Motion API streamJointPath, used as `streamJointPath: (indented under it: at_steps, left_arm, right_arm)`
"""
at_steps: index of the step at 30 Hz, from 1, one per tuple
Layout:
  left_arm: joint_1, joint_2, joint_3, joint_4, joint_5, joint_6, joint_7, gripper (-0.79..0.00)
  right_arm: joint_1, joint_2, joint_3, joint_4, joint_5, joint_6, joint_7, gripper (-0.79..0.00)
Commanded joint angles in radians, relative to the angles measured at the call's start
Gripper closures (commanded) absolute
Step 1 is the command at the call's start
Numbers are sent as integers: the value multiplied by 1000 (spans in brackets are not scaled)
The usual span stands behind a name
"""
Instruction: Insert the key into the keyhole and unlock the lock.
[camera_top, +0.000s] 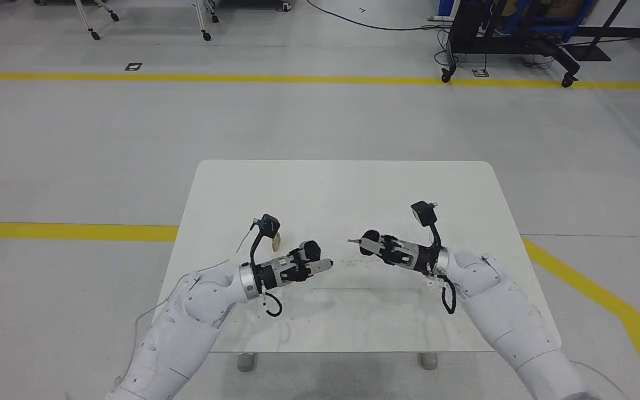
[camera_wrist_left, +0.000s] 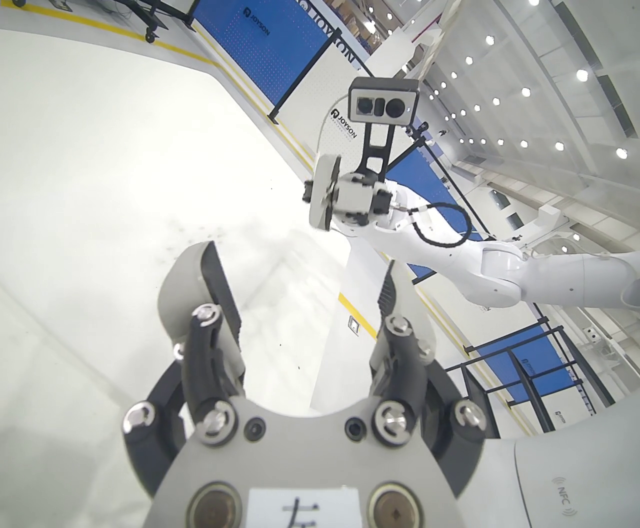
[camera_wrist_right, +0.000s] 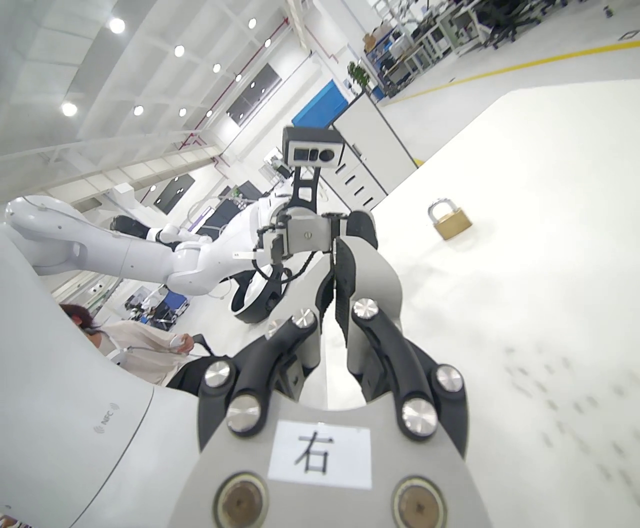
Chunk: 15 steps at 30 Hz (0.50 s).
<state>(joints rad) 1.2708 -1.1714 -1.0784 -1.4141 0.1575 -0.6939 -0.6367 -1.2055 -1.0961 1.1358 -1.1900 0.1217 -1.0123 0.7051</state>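
A brass padlock (camera_top: 277, 237) with a steel shackle lies on the white table (camera_top: 400, 190), beside my left wrist; in the right wrist view the padlock (camera_wrist_right: 451, 220) rests flat, well off from both grippers. My left gripper (camera_top: 318, 258) hovers over the table's front middle, and its wrist view shows this gripper (camera_wrist_left: 305, 285) open with nothing between the fingers. Facing it, my right gripper (camera_top: 365, 243) is shut, and a thin sliver that looks like the key (camera_top: 352, 241) pokes from its tips. In its own view the right gripper (camera_wrist_right: 336, 246) hides the key.
The table's front edge runs just below both arms. The two grippers point at each other a short gap apart. Wheeled stands and a dark cart (camera_top: 510, 40) are far off on the floor.
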Motion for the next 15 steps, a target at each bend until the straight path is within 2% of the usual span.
streamJointPath:
  at_steps: [1,7,9,12,15]
  left_arm:
    - [0,0,0,0,0,0,0,-785]
    - [0,0,0,0,0,0,0,-785]
    - [2,2,-10,-23,54,25,31,-785]
    - [35,14,-72,-81,148,73,94,-785]
    - [85,36,-156,-190,315,164,101,-785]
  right_arm:
    - [-7,3,14,-6,8,0,-3,0]
    - [-7,3,14,-6,8,0,-3,0]
    - [-7,3,14,-6,8,0,-3,0]
    - [-7,3,14,-6,8,0,-3,0]
    - [-7,3,14,-6,8,0,-3,0]
